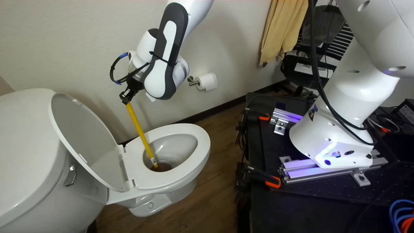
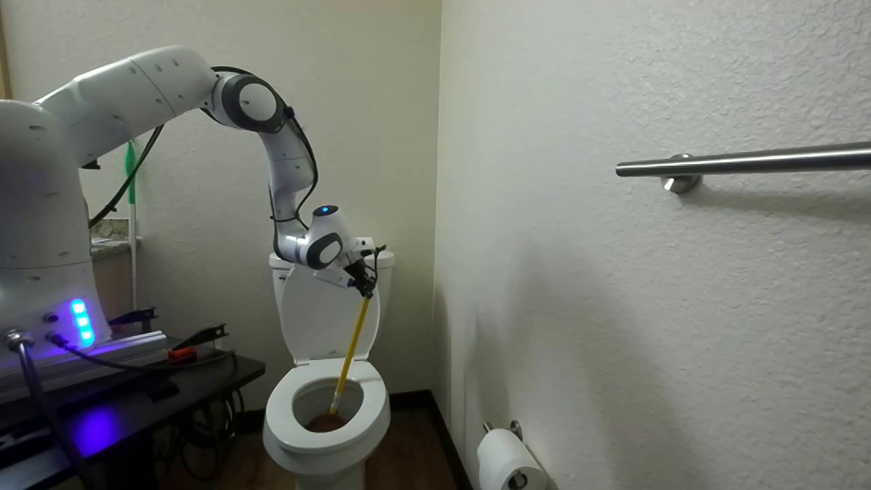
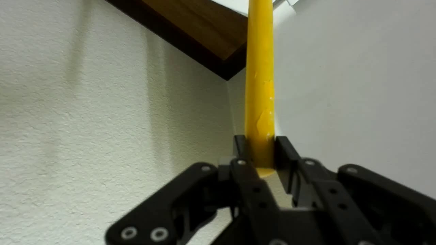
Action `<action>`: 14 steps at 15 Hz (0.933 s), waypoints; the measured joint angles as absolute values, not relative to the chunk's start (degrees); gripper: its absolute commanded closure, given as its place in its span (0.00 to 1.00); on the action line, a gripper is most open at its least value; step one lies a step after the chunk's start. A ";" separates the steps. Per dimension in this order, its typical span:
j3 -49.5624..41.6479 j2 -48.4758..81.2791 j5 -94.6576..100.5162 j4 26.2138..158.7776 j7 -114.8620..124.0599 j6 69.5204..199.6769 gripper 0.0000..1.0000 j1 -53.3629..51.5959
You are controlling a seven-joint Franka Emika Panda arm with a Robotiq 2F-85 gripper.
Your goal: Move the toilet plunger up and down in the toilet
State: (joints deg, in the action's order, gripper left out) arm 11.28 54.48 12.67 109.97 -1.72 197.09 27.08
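The toilet plunger [image 1: 139, 130] leans at a slant, its yellow stick rising out of the bowl of the white toilet [image 1: 202, 140]. Down in the bowl sits its reddish-brown cup [image 2: 325, 423], partly cut off by the rim in both exterior views. My gripper [image 3: 260, 146] is shut on the top end of the stick, one finger on either side, and the stick's butt end shows just between the pads. In the wrist view the cup is out of frame. Above and behind the seat, my gripper [image 2: 367, 292] hangs in front of the raised lid.
The toilet lid [image 1: 87, 139] stands up against the tank [image 1: 29, 155]. A toilet paper roll [image 1: 207, 81] is mounted on the side wall, with a steel bar [image 2: 742, 162] higher up. The arm's base is on a black table [image 1: 300, 207] with clamps [image 1: 263, 177] along its edge.
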 measured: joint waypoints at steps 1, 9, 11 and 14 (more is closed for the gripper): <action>11.35 53.90 13.28 110.39 -1.76 197.20 0.94 27.45; 17.78 42.29 21.93 117.79 -1.77 197.77 0.94 38.65; 19.56 41.66 23.07 118.69 -1.76 197.78 0.94 41.34; 20.81 42.74 23.28 119.06 -1.76 197.77 0.94 42.61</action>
State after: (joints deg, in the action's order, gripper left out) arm 20.81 42.74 23.28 119.06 -1.76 197.77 42.61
